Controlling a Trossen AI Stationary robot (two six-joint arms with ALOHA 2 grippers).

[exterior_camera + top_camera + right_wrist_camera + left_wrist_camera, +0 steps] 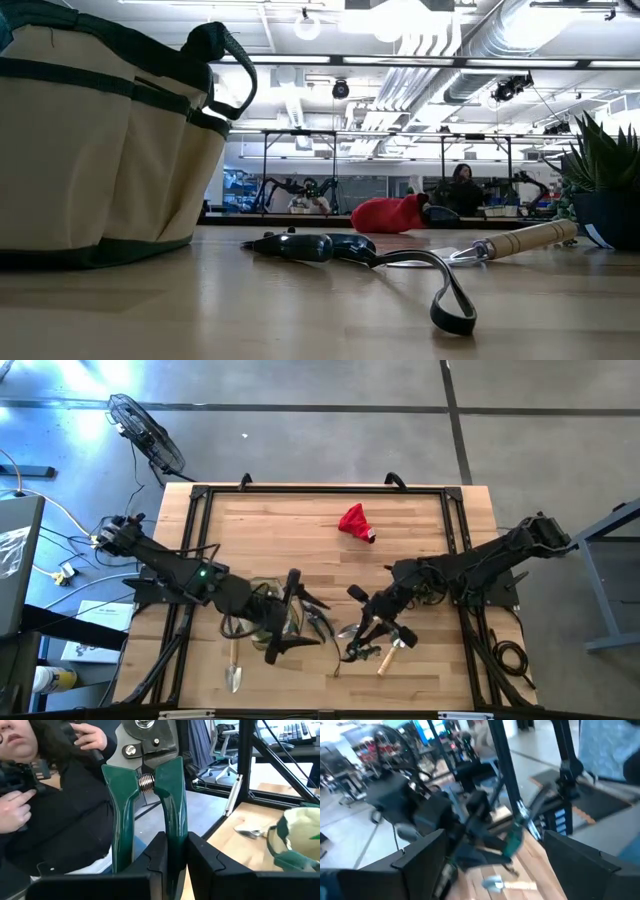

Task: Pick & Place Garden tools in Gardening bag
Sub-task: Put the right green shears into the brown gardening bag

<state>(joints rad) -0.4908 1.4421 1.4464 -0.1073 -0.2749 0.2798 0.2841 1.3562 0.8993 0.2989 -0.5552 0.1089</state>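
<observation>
The right hand is clenched on one green handle of the pruners, which rise straight up from its fingers. Off to that hand's side sits the gardening bag, with the left hand above it, fingers spread wide and holding nothing. Just beside the right hand a wooden-handled trowel lies on the bench; the red cloth lies well apart from both hands.

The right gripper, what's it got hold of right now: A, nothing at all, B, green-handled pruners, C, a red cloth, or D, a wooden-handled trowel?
B: in the right wrist view the right gripper is closed on one handle of the green-handled pruners, whose spring sits between the two handles.
</observation>
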